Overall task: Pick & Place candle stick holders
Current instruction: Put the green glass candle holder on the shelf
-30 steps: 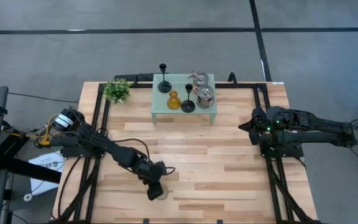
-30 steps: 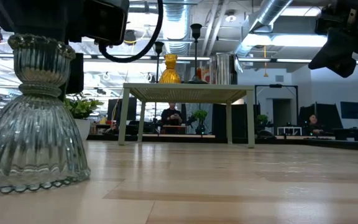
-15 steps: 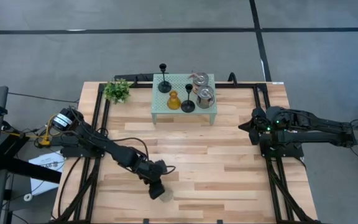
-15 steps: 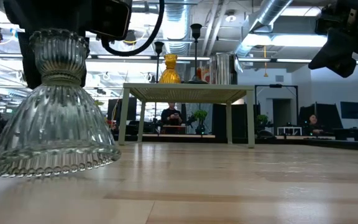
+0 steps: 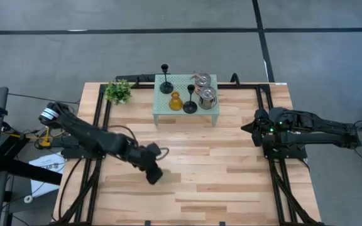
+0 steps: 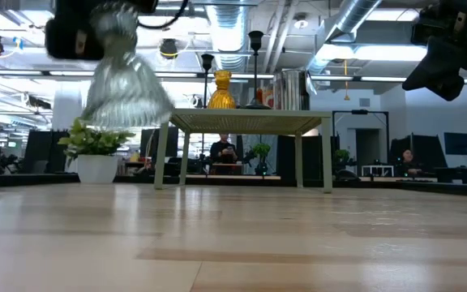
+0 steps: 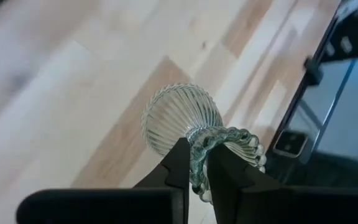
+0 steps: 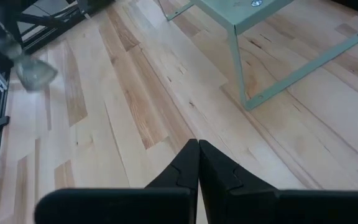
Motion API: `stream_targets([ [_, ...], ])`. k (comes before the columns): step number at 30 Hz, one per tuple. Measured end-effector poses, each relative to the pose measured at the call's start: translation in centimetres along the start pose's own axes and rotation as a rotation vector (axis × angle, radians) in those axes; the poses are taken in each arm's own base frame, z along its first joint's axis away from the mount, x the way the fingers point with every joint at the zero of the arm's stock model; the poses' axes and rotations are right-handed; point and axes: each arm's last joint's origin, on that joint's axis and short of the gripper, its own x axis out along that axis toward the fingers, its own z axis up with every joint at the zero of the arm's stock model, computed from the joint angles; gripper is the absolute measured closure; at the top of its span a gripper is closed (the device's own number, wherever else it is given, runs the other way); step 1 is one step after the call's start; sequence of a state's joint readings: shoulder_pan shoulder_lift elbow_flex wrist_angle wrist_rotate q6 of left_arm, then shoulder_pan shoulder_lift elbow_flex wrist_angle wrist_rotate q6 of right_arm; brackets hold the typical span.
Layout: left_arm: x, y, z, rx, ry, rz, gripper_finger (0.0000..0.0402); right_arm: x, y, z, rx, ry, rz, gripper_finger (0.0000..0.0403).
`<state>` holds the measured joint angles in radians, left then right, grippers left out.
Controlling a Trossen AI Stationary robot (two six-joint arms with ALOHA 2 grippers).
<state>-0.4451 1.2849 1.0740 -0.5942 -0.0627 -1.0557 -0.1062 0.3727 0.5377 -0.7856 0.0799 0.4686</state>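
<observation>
My left gripper [image 5: 152, 175] hangs over the table's near left part, shut on a ribbed pale green glass candle stick holder [image 6: 125, 78], which hangs clear above the wood. On the small green table [image 5: 161, 110] at the far middle stand two black stemmed holders [image 5: 166, 79] [image 5: 190, 100], an amber one [image 5: 176, 102] and two silvery jar-like ones [image 5: 202, 80] [image 5: 207, 97]. My right gripper [image 8: 198, 149] waits shut, with nothing in it, at the table's right side. My left gripper pinches the beaded rim of the holder's upper cup [image 7: 199, 147] between its two fingers. One finger seems to stand inside the cup's mouth and the other outside. The holder hangs below the fingers, bell-shaped base [image 7: 180, 117] downward, a little tilted and lifted clear of the table.
A small potted plant [image 5: 119, 91] stands at the far left, beside the green table. Bare wood lies across the table's middle and near part. Black frame rails [image 5: 99, 113] run along the left and right edges. People sit in the room beyond the far edge.
My left gripper has risen and gone toward the table's far left. The glass holder stood on the wood near the front edge, then tipped with one side of its base up, and now hangs clear of the table.
</observation>
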Motion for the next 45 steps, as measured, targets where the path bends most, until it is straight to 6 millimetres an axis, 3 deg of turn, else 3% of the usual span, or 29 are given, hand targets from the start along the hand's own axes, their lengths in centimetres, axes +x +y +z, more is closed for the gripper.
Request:
stream_targets([
  [6,-5.3,0.2,2.8,-0.066,-0.142,-0.020,0.0371,0.0,0.0,0.0,0.001,-0.002,-0.004,0.0403],
  [14,-10.2,2.1,5.5,-0.053,-0.171,0.140,0.0371,0.0,-0.1,0.1,0.003,-0.019,-0.036,0.0403],
  [24,-16.5,3.2,10.7,0.011,-0.378,0.197,0.0371,0.0,-0.2,0.1,0.003,-0.036,-0.070,0.0403],
  [29,-16.9,5.4,13.1,-0.064,-0.355,0.354,0.0371,0.0,-0.2,0.1,-0.004,-0.036,-0.071,0.0403],
  [37,-13.1,7.9,18.3,-0.099,-0.220,0.390,0.0371,0.0,-0.2,0.1,-0.008,-0.036,-0.071,0.0403],
  [41,-12.6,8.1,19.2,-0.101,-0.164,0.423,0.0371,0.0,-0.2,0.1,-0.007,-0.035,-0.069,0.0403],
  [45,-13.6,7.4,19.4,-0.105,-0.195,0.414,0.0371,0.0,-0.2,0.1,-0.007,-0.034,-0.068,0.0403],
])
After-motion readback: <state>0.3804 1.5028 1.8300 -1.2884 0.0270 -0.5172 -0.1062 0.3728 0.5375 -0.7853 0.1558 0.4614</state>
